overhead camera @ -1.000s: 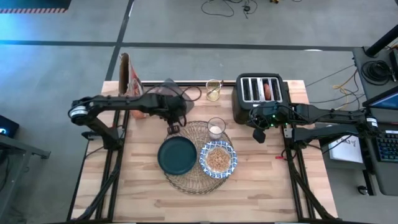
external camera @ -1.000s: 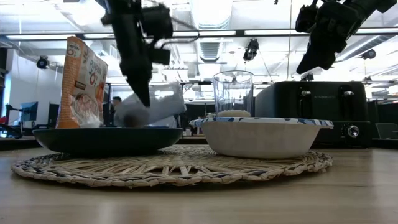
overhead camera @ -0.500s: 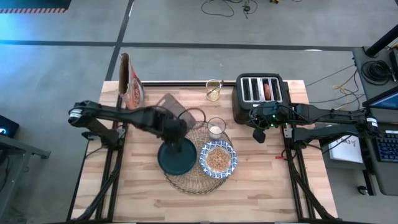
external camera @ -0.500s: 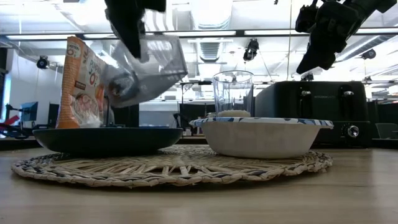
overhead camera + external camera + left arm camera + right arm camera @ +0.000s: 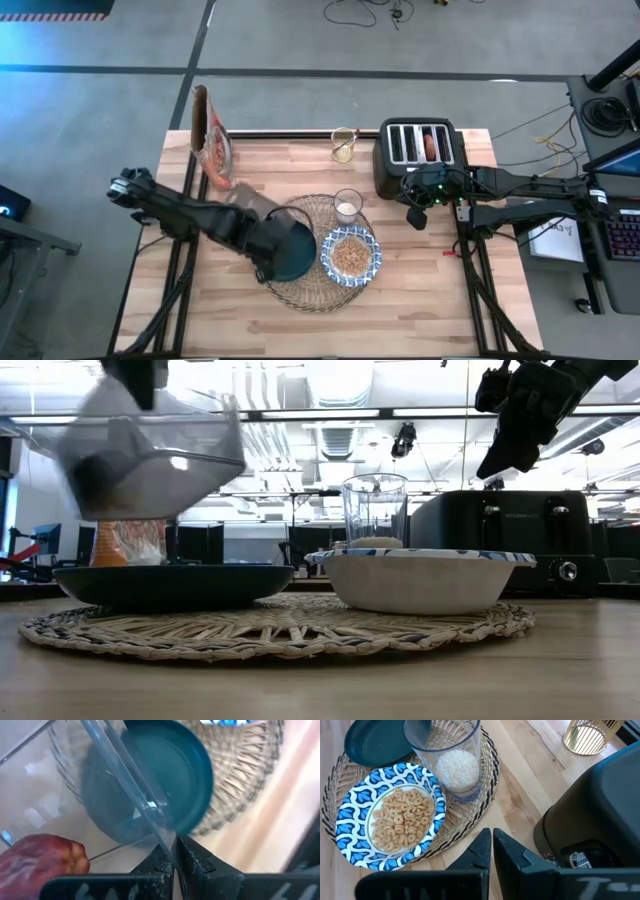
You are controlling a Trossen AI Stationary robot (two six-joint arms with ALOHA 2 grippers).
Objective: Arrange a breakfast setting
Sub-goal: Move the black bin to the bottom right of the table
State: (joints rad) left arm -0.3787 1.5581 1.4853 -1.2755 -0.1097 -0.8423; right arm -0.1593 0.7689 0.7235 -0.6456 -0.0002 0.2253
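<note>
Left gripper (image 5: 172, 851) pinches a clear plastic box's (image 5: 100, 785) thin wall; below it, a smooth teal plate (image 5: 165, 775) on a round woven mat (image 5: 250, 770).

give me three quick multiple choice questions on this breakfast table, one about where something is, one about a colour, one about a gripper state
1. Where does the bowl of cereal rings sit?
A. on the woven placemat, beside the plate
B. on top of the toaster
C. on bare wood at the table's edge

2. What colour is the plate?
A. bright red
B. dark teal
C. white

3. How is the left gripper?
A. wide open and empty
B. shut on a clear plastic container held above the plate
C. shut on the glass

Answers:
1 A, the high view shows bowl and plate side by side on the mat.
2 B, the right wrist view shows it dark teal.
3 B, the left wrist view shows the fingers pinching the container's clear wall.
</note>
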